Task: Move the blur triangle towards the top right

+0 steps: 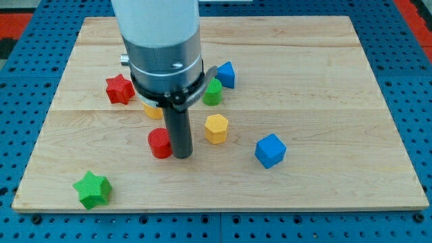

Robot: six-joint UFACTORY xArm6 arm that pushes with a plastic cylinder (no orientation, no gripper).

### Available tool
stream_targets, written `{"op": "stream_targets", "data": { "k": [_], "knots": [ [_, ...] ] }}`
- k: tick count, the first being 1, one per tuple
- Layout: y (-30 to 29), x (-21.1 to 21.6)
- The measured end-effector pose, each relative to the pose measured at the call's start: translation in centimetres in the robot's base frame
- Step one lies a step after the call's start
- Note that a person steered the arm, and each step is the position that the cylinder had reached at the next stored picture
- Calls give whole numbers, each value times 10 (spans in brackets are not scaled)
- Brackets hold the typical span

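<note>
Blue marks my target: the blue triangle (226,74) sits near the board's upper middle, just right of the green block (212,92). My tip (182,155) rests low, touching the red cylinder (160,144), so the triangle lies up and to the view's right of me. I carry no jaws, only a bare rod. I judge I must circle below-left of the triangle first.

Pale wood board (324,81) on blue pegboard (27,54), red strip (20,8) behind.
</note>
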State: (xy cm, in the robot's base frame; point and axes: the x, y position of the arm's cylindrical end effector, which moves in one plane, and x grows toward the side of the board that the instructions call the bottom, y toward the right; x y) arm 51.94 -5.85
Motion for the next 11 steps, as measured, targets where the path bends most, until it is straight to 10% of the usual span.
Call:
{"op": "stream_targets", "data": {
  "k": [5,10,11],
  "knots": [
    [84,-193],
    [211,-182],
    [189,-119]
  ]
}}
